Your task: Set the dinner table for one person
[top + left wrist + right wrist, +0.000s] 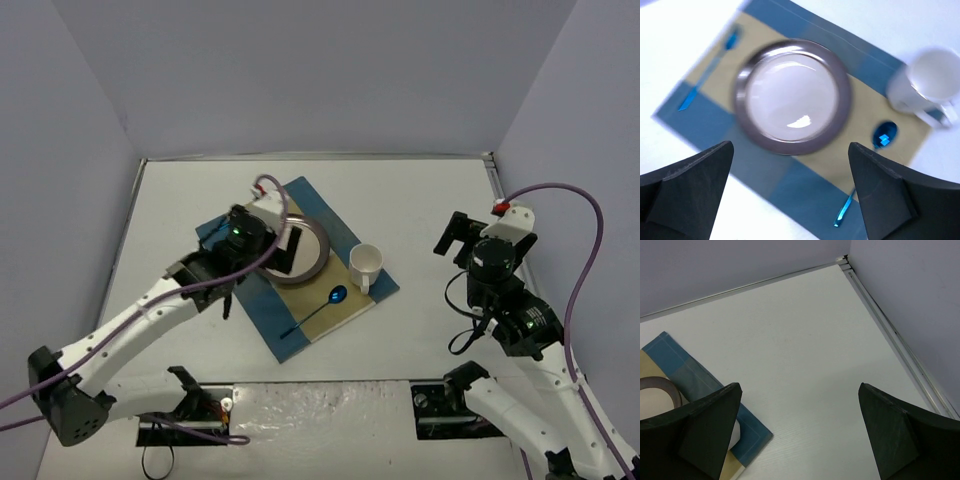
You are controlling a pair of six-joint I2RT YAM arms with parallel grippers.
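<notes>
Where the overhead view takes in the whole work area, the dinner table point(430, 200) is recorded as a large, flat white rectangle with a thin metal rim, enclosed by pale walls on three sides. A blue-and-tan striped mat point(300, 198) is laid askew left of the table's centre.

On the mat a round plate point(318, 252) with a dark rim and pale centre is seen, with nothing on it. A white mug point(366, 265) is stood at the mat's right edge, and its interior appears empty. A blue spoon point(338, 294) is laid on the mat between plate and mug, nearer the front.

The left gripper point(285, 247) is held above the plate with its jaws spread wide and nothing between them. The right gripper point(460, 235) is held over bare tabletop, well apart from the mat, likewise spread and holding nothing.

In the left wrist view, somewhat blurred, a second blue utensil point(707, 72) is disclosed on the mat on the plate's other side; its type cannot be told, and it is hidden by the arm from overhead. In the right wrist view the far right corner of the table and its rim are shown closely.
</notes>
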